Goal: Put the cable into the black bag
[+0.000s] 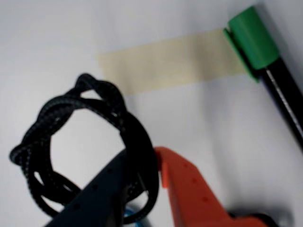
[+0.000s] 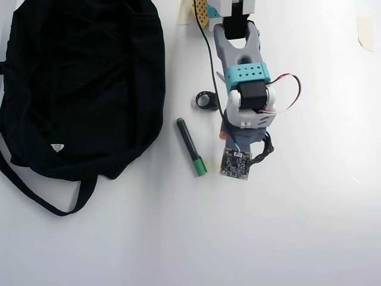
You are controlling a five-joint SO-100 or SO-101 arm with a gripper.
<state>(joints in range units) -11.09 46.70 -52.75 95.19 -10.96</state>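
White desk all around; end effector pinches the cable so it can carry it to the black bag, a short way off in the overhead view.

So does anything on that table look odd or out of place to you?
Nothing looks spilled or broken. The cable is loosely twisted rather than neatly coiled, with the gripper closed around one side of it. A pen, a small black ring and bits of tape lie loose beside the black bag.
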